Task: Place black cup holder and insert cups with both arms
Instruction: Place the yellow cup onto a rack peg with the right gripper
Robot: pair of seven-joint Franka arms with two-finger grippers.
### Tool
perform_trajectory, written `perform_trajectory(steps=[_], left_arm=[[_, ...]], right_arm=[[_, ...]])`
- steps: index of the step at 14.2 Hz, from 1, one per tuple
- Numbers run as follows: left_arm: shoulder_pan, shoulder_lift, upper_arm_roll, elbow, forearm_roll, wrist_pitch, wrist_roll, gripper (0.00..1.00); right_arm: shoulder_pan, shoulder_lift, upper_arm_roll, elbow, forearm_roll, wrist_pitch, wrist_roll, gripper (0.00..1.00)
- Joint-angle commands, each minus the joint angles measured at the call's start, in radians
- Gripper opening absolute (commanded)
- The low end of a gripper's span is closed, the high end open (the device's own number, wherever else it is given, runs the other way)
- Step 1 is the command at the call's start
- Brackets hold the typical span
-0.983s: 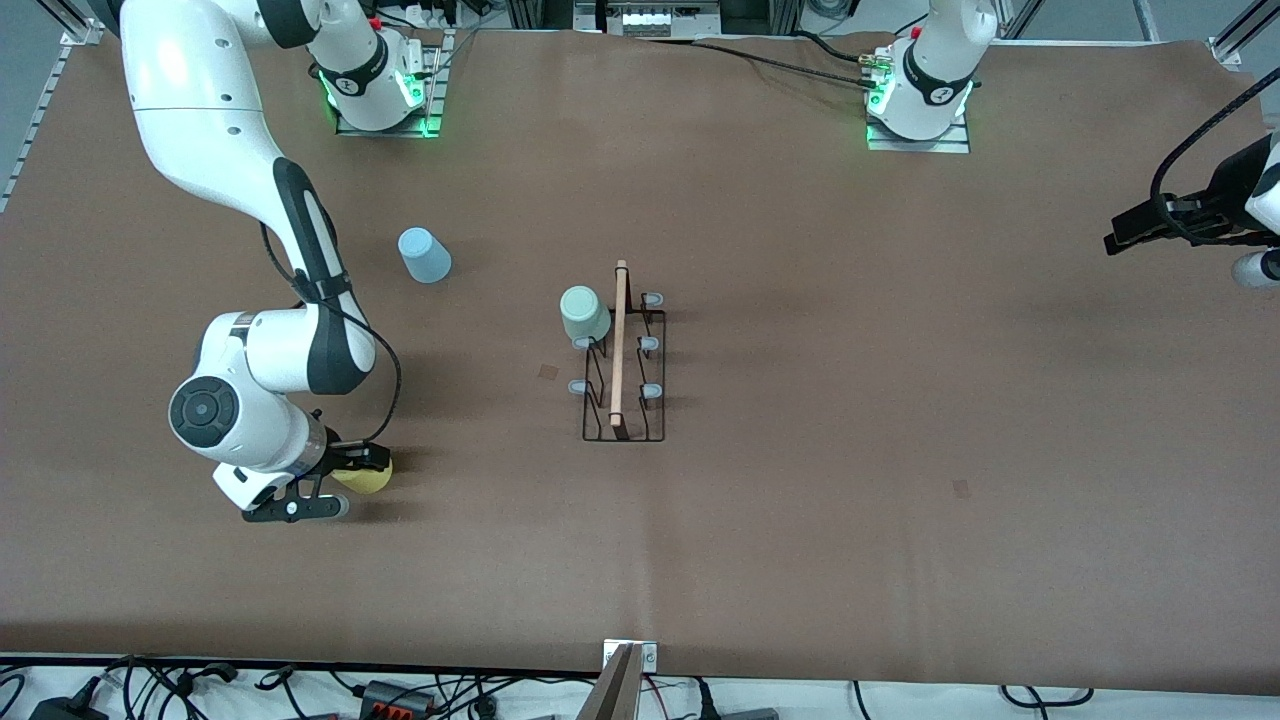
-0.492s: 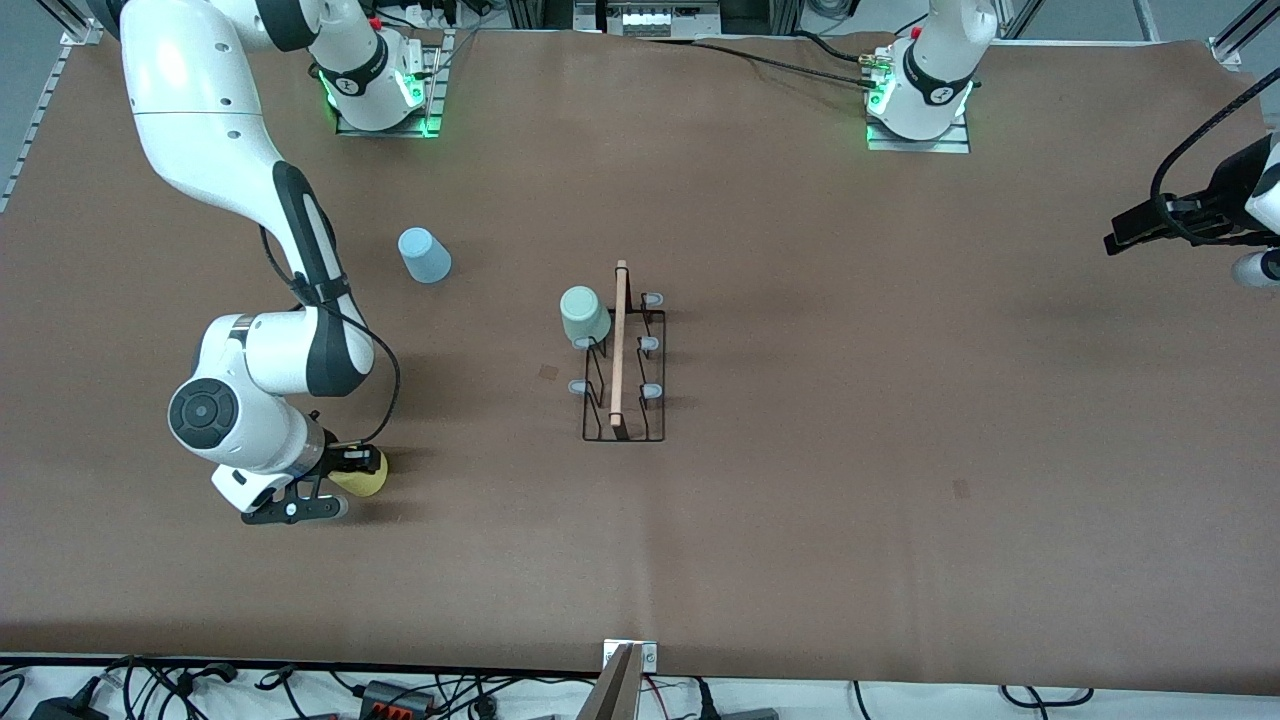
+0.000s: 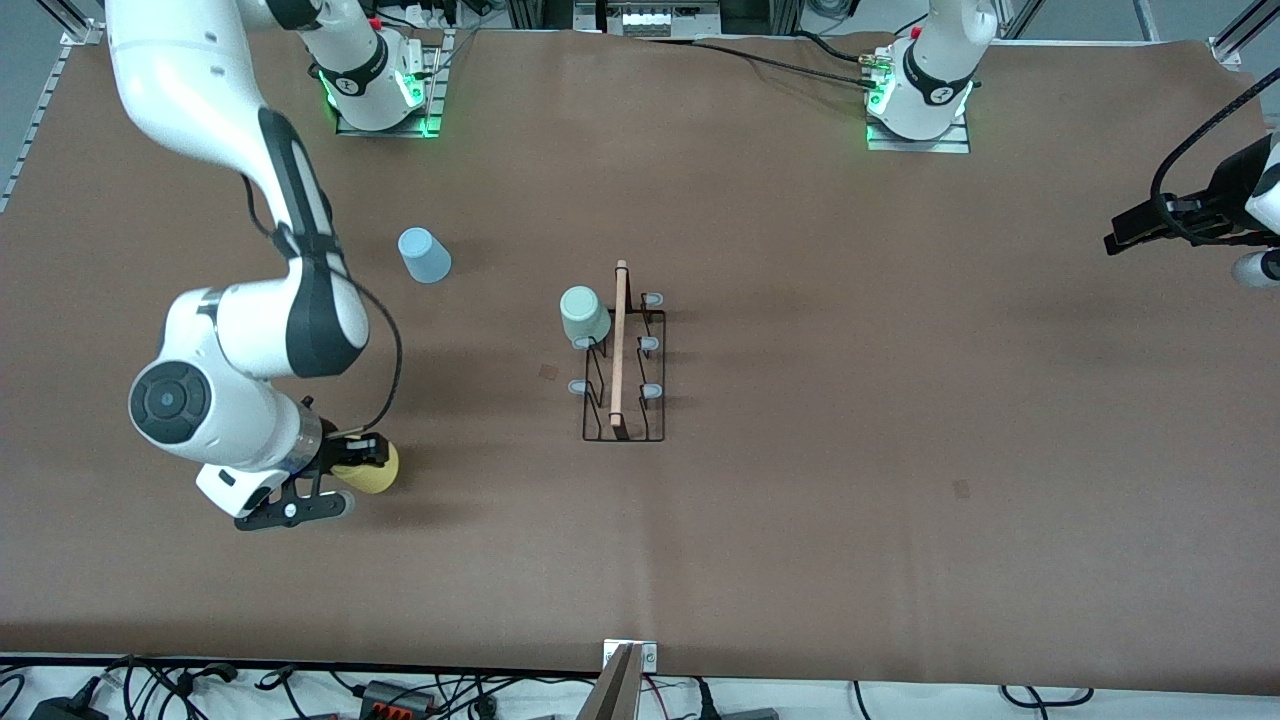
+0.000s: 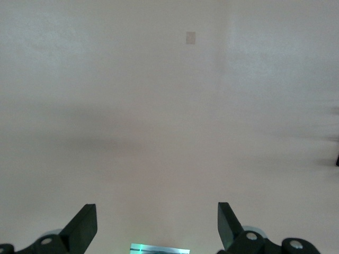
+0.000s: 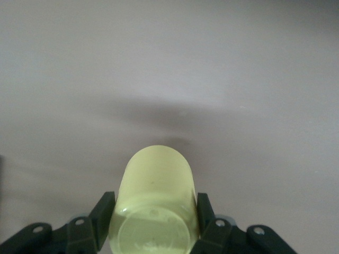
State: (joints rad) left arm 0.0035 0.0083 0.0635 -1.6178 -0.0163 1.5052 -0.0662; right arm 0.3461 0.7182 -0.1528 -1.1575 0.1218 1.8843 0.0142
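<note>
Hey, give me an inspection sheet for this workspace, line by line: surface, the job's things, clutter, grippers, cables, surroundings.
Surface: brown paper-covered table, two small dark marks.
Job's things: black wire cup holder with a wooden rod stands mid-table; pale mint green plastic cup sits upturned on one of its pegs; light blue plastic cup stands on the table toward the right arm's end; yellow plastic cup is in the right gripper.
Clutter: nothing seen.
Grippers: right gripper shut on the yellow cup, above the table; left gripper open, empty, waiting over the table's edge at the left arm's end.
Cables: bundles along the table's edges, one black cable over the surface to the left arm's base.
Surroundings: aluminium frame posts at the corners.
</note>
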Motion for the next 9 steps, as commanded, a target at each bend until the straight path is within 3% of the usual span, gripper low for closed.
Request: perform_trajectory(steps=[1, 9], left_arm=[[-0.007, -0.002, 0.004, 0.012, 0.021, -0.017, -0.004, 1.0], [-0.007, -0.002, 0.004, 0.012, 0.018, -0.017, -0.003, 1.0]], right_arm=[[0.117, -0.023, -0.002, 0.039, 0.002, -0.053, 0.177, 0.26], [0.324, 0.02, -0.002, 0.039, 0.001, 0.035, 0.611, 0.27]])
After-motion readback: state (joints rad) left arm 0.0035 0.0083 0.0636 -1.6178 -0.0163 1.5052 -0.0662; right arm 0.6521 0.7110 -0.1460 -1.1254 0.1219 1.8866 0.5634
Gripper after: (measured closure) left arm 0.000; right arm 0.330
